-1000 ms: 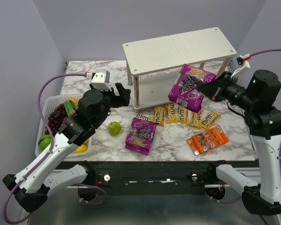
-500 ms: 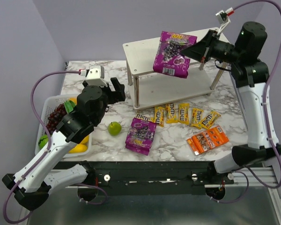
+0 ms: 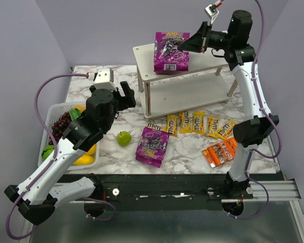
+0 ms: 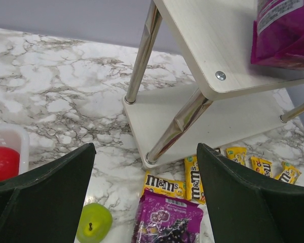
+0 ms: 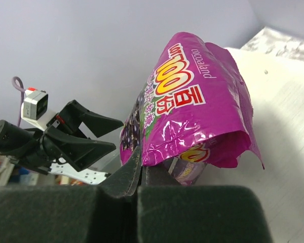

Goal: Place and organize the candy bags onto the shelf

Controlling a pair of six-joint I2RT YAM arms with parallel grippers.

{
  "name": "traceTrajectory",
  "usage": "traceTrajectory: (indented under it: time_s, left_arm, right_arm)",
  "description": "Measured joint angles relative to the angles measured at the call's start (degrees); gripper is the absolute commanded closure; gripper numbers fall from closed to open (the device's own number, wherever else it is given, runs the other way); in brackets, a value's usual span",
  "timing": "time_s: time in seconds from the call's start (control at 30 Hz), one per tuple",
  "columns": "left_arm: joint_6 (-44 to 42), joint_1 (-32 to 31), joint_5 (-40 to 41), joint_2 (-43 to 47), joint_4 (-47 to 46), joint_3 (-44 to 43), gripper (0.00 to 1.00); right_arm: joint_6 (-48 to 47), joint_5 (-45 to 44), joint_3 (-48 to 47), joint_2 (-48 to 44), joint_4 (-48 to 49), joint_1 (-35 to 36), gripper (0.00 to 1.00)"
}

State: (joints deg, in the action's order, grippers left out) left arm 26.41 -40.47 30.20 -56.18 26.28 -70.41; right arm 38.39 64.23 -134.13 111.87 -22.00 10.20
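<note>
Near, table: second glossy purple candy pouch [image 3: 152,146] lies flat, long axis near-to-far, closest to left gripper [image 3: 127,96].
Left gripper: jaws wide apart, empty.
Far, right gripper [image 3: 186,45]: clamped on the right edge of the upright glossy purple candy pouch [image 3: 169,51], which is to its left.
Placement: over the far-left top board of the white wood-grain two-tier shelf [image 3: 192,92]; we cannot tell whether they touch.

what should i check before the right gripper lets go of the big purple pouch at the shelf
1. Right gripper shut on the large glossy purple pouch: ok.
2. Pouch over the top tier of the white wood-grain two-tier shelf, not the lower one: ok.
3. Pouch bottom touching the tier: cannot tell.
4. Pouch roughly upright, label up: ok.
5. Left gripper open, apart from the shelf: ok.
</note>
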Motion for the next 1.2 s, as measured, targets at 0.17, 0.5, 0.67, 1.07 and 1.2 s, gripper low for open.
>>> traceTrajectory:
  time_s: [0.17,0.5,0.67,1.07,1.2]
  left_arm:
    - [0.00,0.79,-0.02,-1.33,0.00,-0.48,0.08]
    - [-0.44,3.13,-0.74,-4.61,-0.09,-2.60,0.04]
    - [-0.55,5.11,-2.19,-5.29,-0.46,-3.48,0.04]
    - [-0.68,11.32,-7.82,-6.40,-1.33,-4.17,0.04]
    - [-0.68,12.85,-9.14,-6.40,-1.40,-4.17,0.04]
  right_arm:
    - [2.78,1.53,-0.72,4.66,1.20,0.15,0.75]
    - [4.22,-1.57,-3.61,7.43,3.82,0.13,0.22]
    - [-1.14,-10.14,-2.47,4.85,-1.38,0.22,0.22]
    - [-13.94,-30.91,5.49,-8.39,-10.47,0.87,0.24]
    - [-17.59,-36.44,7.21,-10.14,-10.21,5.14,0.25]
